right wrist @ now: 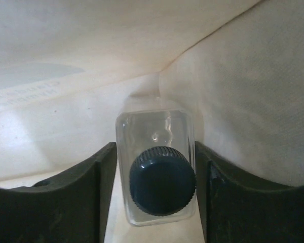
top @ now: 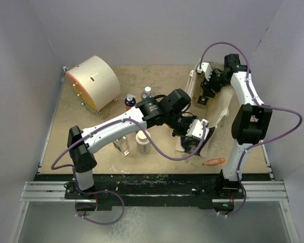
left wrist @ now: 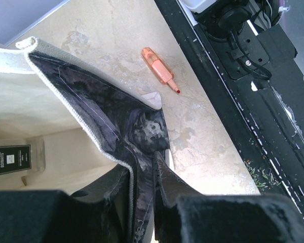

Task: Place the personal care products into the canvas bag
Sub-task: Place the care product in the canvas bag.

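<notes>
The canvas bag [top: 220, 109] stands at the right with its mouth facing up. My right gripper [top: 209, 90] is inside it, open. Its fingers stand just off the sides of a clear squarish bottle with a black cap [right wrist: 154, 126], between the fingertips of that gripper [right wrist: 155, 152]. My left gripper [top: 195, 130] is at the bag's near rim, slightly open. The dark printed panel [left wrist: 116, 116] hangs loosely between the fingertips of that gripper [left wrist: 142, 167]. On the table to the left stand an orange bottle [top: 130, 101], a silver one [top: 147, 92], a clear one [top: 122, 145] and a cream-white one [top: 143, 142].
A large cream drum with an orange face [top: 93, 82] sits at the back left. A small orange pen-like stick [top: 213, 162] lies near the table's front edge, and the stick [left wrist: 159, 71] also shows beside the bag. The left arm crosses above the bottles.
</notes>
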Controlling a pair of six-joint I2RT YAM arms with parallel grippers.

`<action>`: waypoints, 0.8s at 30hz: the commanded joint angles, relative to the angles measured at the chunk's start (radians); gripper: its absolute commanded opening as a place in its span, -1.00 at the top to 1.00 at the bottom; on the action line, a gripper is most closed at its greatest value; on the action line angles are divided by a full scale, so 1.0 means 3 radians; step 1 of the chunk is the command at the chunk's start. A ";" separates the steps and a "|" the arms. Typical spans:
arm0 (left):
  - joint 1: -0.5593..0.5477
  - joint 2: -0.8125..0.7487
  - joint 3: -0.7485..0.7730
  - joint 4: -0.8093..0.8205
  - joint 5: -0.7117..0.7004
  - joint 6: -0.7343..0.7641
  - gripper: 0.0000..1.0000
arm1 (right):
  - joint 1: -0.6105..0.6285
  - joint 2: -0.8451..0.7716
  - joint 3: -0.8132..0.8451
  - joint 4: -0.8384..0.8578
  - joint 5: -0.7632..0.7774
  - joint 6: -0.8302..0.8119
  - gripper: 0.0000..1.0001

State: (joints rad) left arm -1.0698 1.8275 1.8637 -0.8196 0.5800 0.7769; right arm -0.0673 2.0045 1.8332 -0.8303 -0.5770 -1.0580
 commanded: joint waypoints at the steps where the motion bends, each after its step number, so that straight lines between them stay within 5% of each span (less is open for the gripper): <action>1: -0.0051 -0.0160 -0.0061 -0.0013 0.0040 -0.0117 0.52 | 0.0007 -0.0152 0.0242 0.0259 0.0093 0.0037 -0.30; 6: -0.0051 -0.0149 -0.0066 0.0020 -0.0013 -0.0149 0.45 | 0.0024 -0.0159 0.0362 0.0185 0.0101 0.0073 -0.48; 24: -0.0054 -0.0108 -0.0068 0.0193 -0.0274 -0.0278 0.36 | 0.0040 -0.0393 0.0475 -0.0023 -0.0037 0.0101 -0.55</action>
State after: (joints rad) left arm -1.0767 1.8229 1.8503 -0.7780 0.5121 0.7204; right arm -0.0570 1.9610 1.9194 -0.8482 -0.5663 -1.0389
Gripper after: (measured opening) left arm 0.316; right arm 0.769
